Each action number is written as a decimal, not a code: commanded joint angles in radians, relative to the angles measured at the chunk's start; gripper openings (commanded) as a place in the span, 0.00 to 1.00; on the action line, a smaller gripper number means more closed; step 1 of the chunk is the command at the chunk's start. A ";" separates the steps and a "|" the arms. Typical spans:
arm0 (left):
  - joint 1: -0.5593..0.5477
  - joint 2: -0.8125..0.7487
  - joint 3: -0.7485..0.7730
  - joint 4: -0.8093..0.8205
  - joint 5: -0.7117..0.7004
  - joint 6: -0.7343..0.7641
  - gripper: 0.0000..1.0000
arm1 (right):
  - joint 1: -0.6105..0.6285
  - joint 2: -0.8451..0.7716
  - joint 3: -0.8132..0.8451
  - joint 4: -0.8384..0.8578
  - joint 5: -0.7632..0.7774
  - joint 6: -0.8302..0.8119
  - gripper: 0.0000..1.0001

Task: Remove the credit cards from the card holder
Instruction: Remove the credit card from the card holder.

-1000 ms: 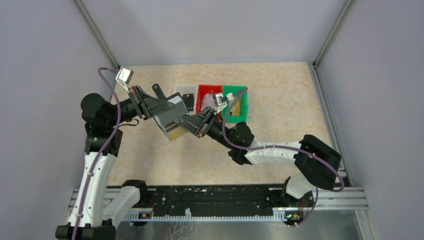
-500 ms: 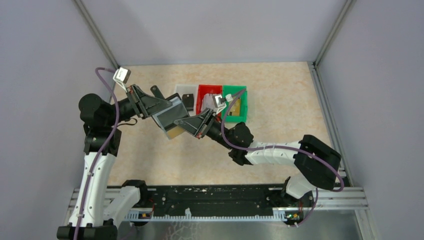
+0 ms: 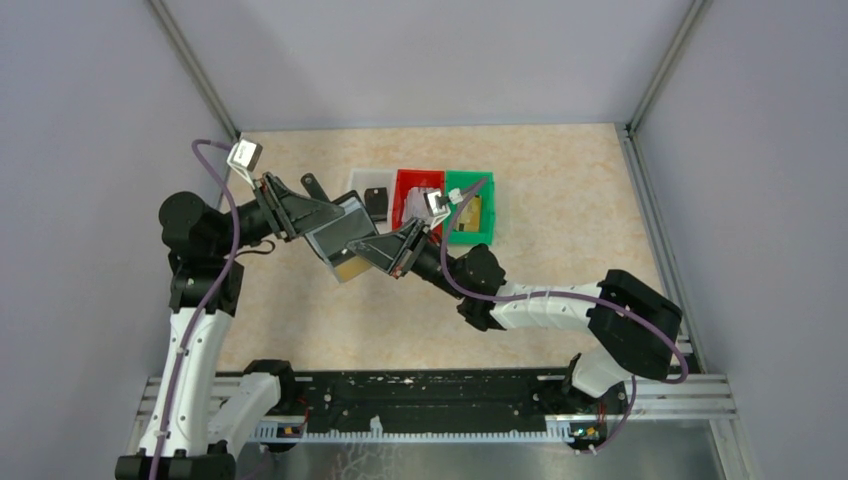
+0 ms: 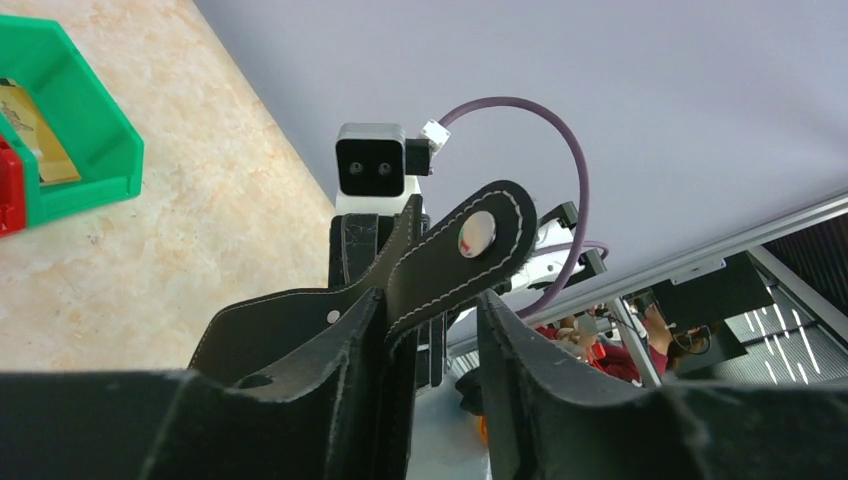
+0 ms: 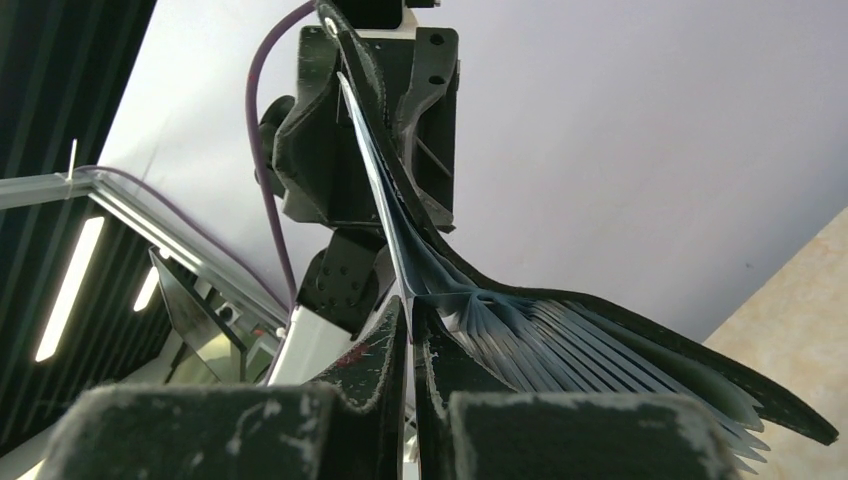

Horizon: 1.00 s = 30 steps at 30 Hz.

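Overhead, beige surface (image 3: 570,210) carries white, red and green bins (image 3: 398,195) in a row. Left of them, the black card holder (image 3: 335,238) is held up between both arms, a gold card (image 3: 350,266) showing at its lower end. Left end effector (image 4: 432,310): fingers apart, strap tab (image 4: 470,250) between them; right end effector (image 5: 410,315): clamped on the holder's fanned pockets.
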 commanded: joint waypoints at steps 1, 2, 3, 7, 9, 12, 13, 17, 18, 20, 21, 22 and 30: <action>0.001 -0.029 0.000 0.039 0.037 -0.006 0.45 | 0.006 -0.024 0.020 0.020 0.026 -0.014 0.00; 0.001 -0.032 0.000 0.046 0.042 -0.007 0.45 | 0.007 -0.023 0.018 0.020 0.027 -0.015 0.00; 0.001 -0.036 0.000 0.050 0.046 -0.007 0.44 | 0.006 -0.024 0.019 0.019 0.028 -0.013 0.00; 0.001 -0.045 -0.006 0.042 0.048 0.013 0.35 | 0.006 -0.027 0.023 0.011 0.028 -0.016 0.00; 0.001 -0.043 -0.001 0.007 0.046 0.043 0.34 | 0.007 -0.032 0.021 0.009 0.032 -0.020 0.00; 0.001 -0.044 0.010 -0.041 0.032 0.086 0.32 | 0.007 -0.036 0.018 0.008 0.036 -0.020 0.00; 0.001 -0.046 0.014 -0.054 0.021 0.097 0.30 | 0.007 -0.036 0.018 0.008 0.036 -0.020 0.00; 0.001 -0.042 0.024 -0.076 -0.004 0.112 0.18 | 0.007 -0.043 0.017 0.004 0.039 -0.022 0.00; 0.001 -0.039 0.026 -0.076 -0.004 0.112 0.16 | 0.007 -0.047 0.017 0.002 0.039 -0.024 0.00; 0.001 -0.028 0.033 -0.076 -0.008 0.122 0.10 | 0.007 -0.052 0.016 0.004 0.037 -0.028 0.00; 0.001 -0.022 0.040 -0.113 -0.012 0.139 0.07 | 0.007 -0.052 0.014 0.007 0.036 -0.031 0.00; 0.001 -0.014 0.050 -0.132 -0.016 0.156 0.05 | 0.007 -0.054 0.013 0.007 0.035 -0.033 0.00; 0.004 0.017 0.124 -0.236 -0.056 0.270 0.00 | 0.007 -0.067 0.004 -0.006 0.019 -0.038 0.00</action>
